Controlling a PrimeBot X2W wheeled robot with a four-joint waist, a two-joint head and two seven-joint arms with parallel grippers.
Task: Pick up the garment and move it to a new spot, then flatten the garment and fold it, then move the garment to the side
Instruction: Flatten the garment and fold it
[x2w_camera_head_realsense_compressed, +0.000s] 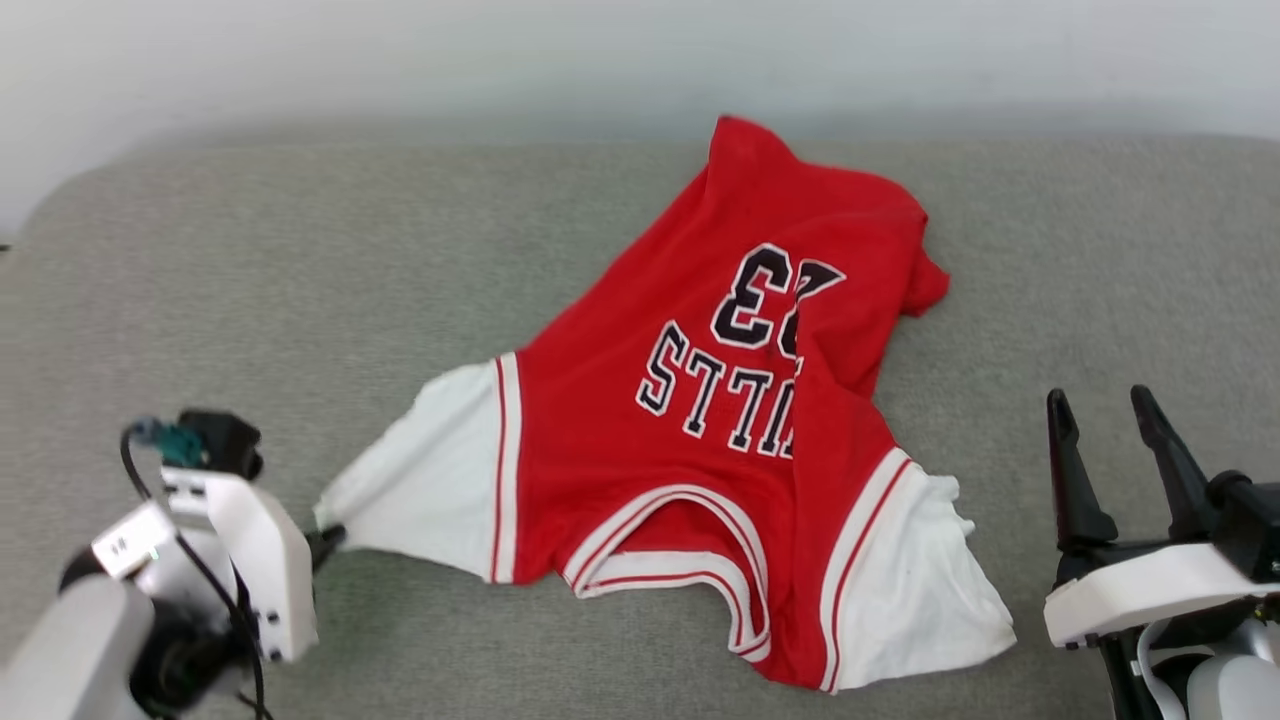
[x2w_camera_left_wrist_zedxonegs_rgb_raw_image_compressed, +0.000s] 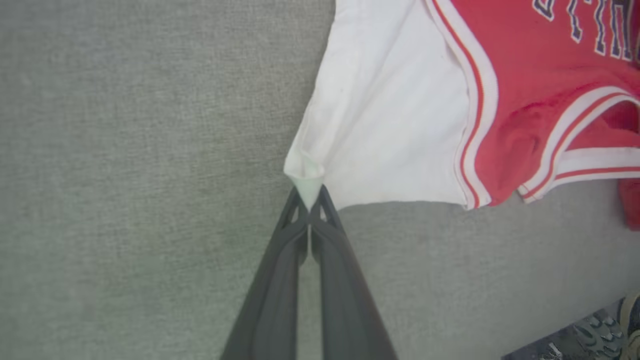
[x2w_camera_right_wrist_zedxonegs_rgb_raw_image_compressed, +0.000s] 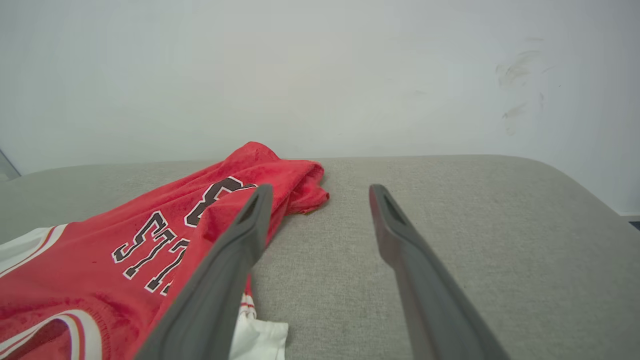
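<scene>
The garment (x2w_camera_head_realsense_compressed: 720, 400) lies in the middle of the head view, spread out but not flat, on a grey upholstered surface (x2w_camera_head_realsense_compressed: 300, 250) with a coarse woven texture and a rounded corner at the upper left. It is a red jersey-style T-shirt of soft knit cloth with 2 white short sleeves, and bands of red and white trim run along the sleeve seams and around the curved neckline at the lower centre. Dark block letters and digits with a white outline appear upside down on the chest, and a long fold of red cloth covers part of them. The hem at the top is bunched and wrinkled.

At the lower left, the left gripper (x2w_camera_head_realsense_compressed: 325, 540) touches the corner of the white sleeve. In the left wrist view, its 2 dark, smooth fingers are pressed together at the left gripper (x2w_camera_left_wrist_zedxonegs_rgb_raw_image_compressed: 310, 200) tip, and they pinch a small point of the sleeve cloth (x2w_camera_left_wrist_zedxonegs_rgb_raw_image_compressed: 400, 125), which pulls into fine creases.

At the lower right, the right gripper (x2w_camera_head_realsense_compressed: 1098, 395) stands beside the garment with its fingers spread apart and nothing between them. In the right wrist view, the right gripper (x2w_camera_right_wrist_zedxonegs_rgb_raw_image_compressed: 320, 190) is wide apart above the grey surface, and the garment (x2w_camera_right_wrist_zedxonegs_rgb_raw_image_compressed: 125, 235) lies at the left. A pale, smooth wall (x2w_camera_right_wrist_zedxonegs_rgb_raw_image_compressed: 300, 75) rises behind.
</scene>
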